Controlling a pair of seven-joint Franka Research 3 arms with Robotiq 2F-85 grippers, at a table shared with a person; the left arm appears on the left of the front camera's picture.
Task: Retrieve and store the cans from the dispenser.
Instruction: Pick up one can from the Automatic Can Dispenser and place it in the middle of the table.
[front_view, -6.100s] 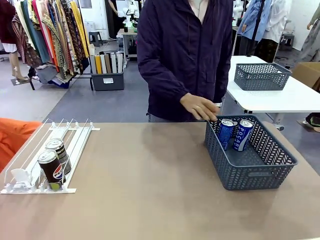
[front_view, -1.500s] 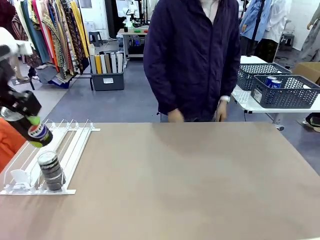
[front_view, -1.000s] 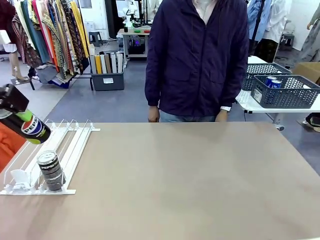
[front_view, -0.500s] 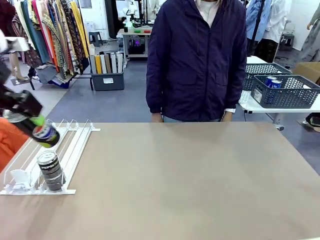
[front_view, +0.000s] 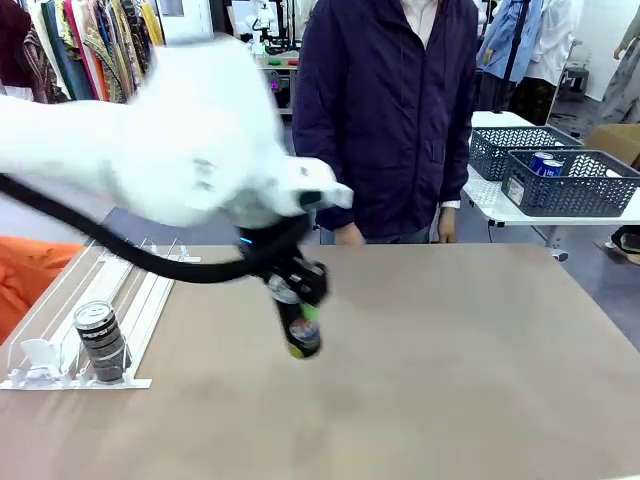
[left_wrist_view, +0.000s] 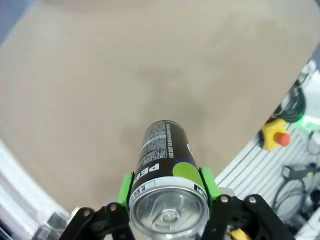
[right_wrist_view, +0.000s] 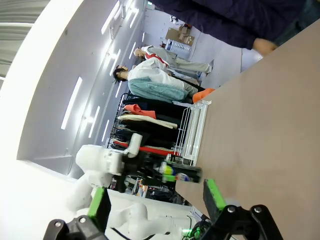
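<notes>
Black can (left_wrist_view: 165, 145) clamped between the green pads (left_wrist_view: 124, 189) of the left gripper (left_wrist_view: 169, 190), silver top toward the wrist, above the middle of the bench (front_view: 470, 360). Well apart from the white dispenser (front_view: 150, 285) at the near left, with a second can (front_view: 100, 340) upright at its near end. Right gripper (right_wrist_view: 156, 197) wide open, nothing between. Person (front_view: 390, 110) at the far side

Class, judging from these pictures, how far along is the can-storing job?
Done: two blue cans sit in the far grey basket. In hand: the left gripper holds a black can over the tabletop. Left: one dark can stands in the dispenser.
</notes>
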